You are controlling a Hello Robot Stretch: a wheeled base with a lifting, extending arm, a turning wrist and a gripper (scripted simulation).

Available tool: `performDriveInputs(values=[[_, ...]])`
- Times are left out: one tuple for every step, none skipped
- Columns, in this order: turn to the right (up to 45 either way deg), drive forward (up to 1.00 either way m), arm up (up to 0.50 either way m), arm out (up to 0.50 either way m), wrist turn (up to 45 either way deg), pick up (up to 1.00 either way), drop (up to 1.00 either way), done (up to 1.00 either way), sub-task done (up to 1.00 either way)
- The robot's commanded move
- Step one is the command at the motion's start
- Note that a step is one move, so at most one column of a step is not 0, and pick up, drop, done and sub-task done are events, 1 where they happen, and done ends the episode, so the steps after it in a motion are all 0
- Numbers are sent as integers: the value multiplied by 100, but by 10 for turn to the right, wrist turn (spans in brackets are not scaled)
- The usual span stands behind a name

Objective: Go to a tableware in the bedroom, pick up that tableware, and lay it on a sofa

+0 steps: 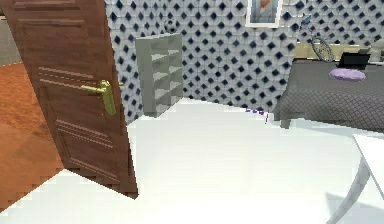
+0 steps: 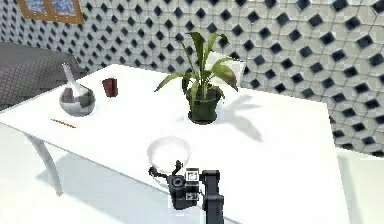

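The tool [image 2: 166, 176] sits at the end of the dark arm [image 2: 212, 202], low in the arm side view, over the near part of the white counter [image 2: 290, 160]. Its far end lies right at a white bowl [image 2: 170, 152] that stands on the counter, so I cannot tell whether the tool holds anything, or whether it touches the bowl at all.

Farther out on the counter, near the middle, stands a leafy green plant [image 2: 205, 70] in a dark pot [image 2: 205, 106]. Toward that view's left are a dark red cup [image 2: 110, 87] and, just beside it, a grey round-bellied vase [image 2: 75, 97] with a narrow neck. A thin yellowish stick [image 2: 63, 124] lies near the counter's front edge below the vase. Behind everything runs a wall with a dark diamond pattern [image 2: 300, 40].

In the forward view, a brown wooden door [image 1: 70, 100] with a brass handle [image 1: 100, 92] stands ajar at the left. Beyond it, a grey shelf unit [image 1: 160, 70] stands against the patterned wall. At the right is a dark grey bed [image 1: 330, 100] with a purple cushion [image 1: 348, 73] on it, and a framed picture [image 1: 265, 10] hangs above.
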Motion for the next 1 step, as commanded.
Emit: performDriveInputs(values=[[0,0,10,0,0,0,0,0,0]])
